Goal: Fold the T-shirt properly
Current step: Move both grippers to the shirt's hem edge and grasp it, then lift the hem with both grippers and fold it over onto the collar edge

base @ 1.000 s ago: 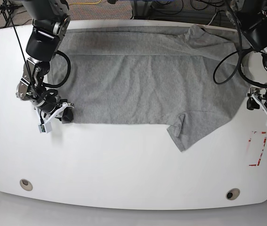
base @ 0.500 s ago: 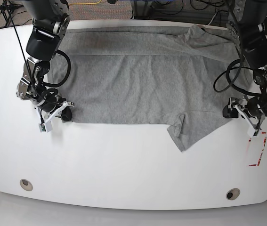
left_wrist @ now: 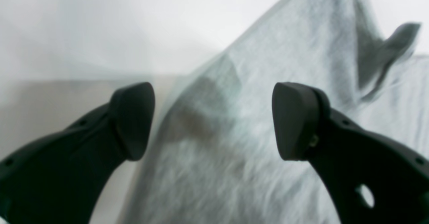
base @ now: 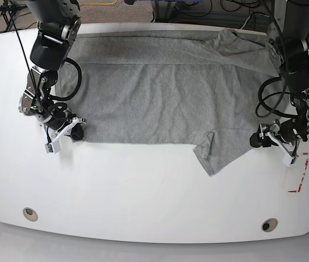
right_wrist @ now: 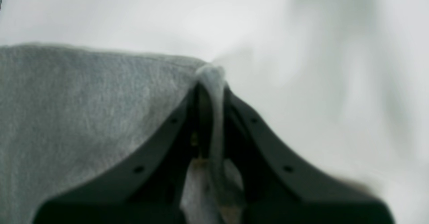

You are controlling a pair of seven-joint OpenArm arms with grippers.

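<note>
The heather-grey T-shirt lies spread across the far half of the white table, plain side up, with one sleeve sticking out toward the front. At the shirt's front left corner my right gripper is shut on the fabric. The right wrist view shows a pinched fold of T-shirt between that gripper's closed fingers. My left gripper stands open at the shirt's right edge. In the left wrist view its fingers straddle the blurred T-shirt edge, gripper unclosed.
Red tape marks lie on the table near the right edge. Two round holes sit near the front edge. Cables hang off both arms and lie behind the table's far edge.
My left gripper has swung in from the table's right side to the shirt's right edge and opened wider. My right gripper has closed on the front left corner.
</note>
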